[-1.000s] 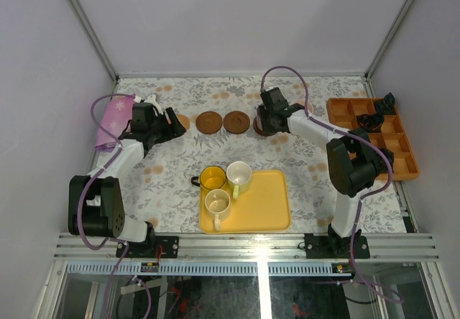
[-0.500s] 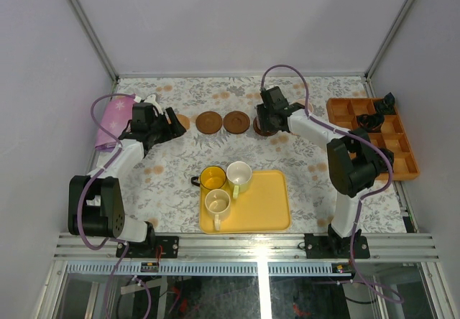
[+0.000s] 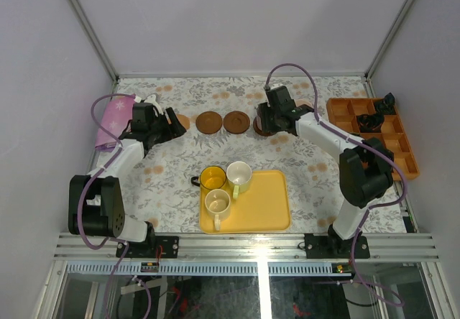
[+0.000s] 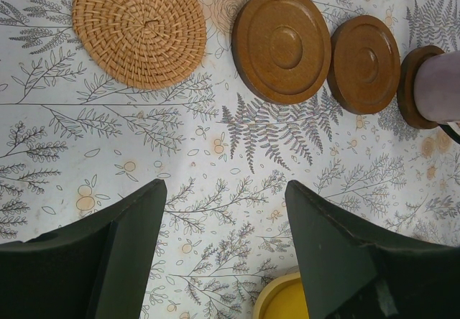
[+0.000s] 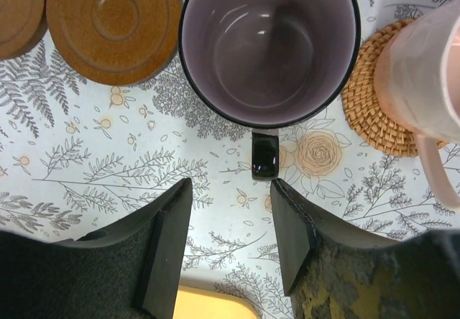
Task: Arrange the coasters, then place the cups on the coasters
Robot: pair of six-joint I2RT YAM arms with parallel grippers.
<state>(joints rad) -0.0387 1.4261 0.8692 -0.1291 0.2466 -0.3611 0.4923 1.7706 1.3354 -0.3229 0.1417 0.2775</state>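
My right jaws stand released and empty. The purple cup [image 5: 269,46] sits just ahead on its coaster [image 4: 408,82], with its handle toward their gap. My left jaws are open too. Next, I reckon, fetch the yellow cup [image 3: 213,178] from the tray [image 3: 269,204] behind them.

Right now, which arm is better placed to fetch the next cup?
Probably the left: left gripper is open and empty beside the three bare coasters; right gripper sits open by the grey-purple cup.

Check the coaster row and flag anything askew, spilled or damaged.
Nothing stands out. The coasters lie flat in a row, the grey-purple mug stands upright on a dark coaster, and the pink mug sits on a woven one. No spill shows.
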